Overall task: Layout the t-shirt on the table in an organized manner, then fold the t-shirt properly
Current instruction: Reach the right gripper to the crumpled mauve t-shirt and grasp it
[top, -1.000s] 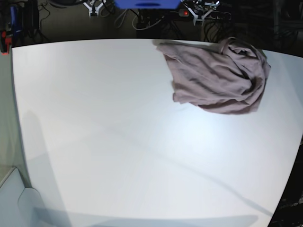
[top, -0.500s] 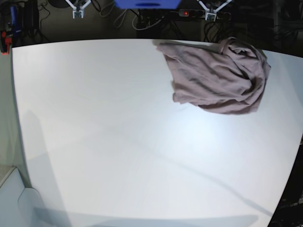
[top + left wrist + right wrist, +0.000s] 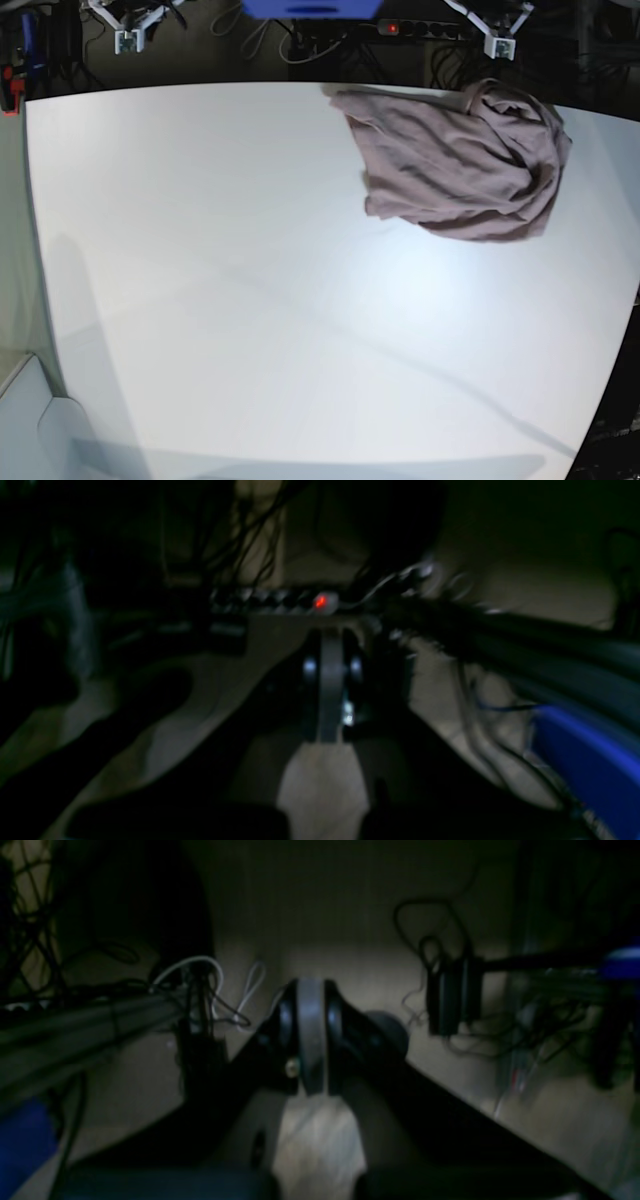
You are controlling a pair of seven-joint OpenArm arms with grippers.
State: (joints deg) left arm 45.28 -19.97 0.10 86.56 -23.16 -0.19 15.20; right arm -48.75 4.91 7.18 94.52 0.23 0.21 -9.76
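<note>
The left claw is closed with nothing in it, and the right claw is the same, its jaws pressed together and empty. In the base view both sit at the very top of the frame, beyond the far edge of the table: the right claw at upper left, the left claw at upper right.

The t-shirt lies crumpled in the upper right of the frame, close to the far edge of the table (one corner seems to reach that edge). I think the danger is here: a pull from the wrong side may drag the cloth off the table, and a pinch on the heap may catch several layers, so it would not spread flat.

The t-shirt lies below the left claw, near it, and well apart from the right claw.
</note>
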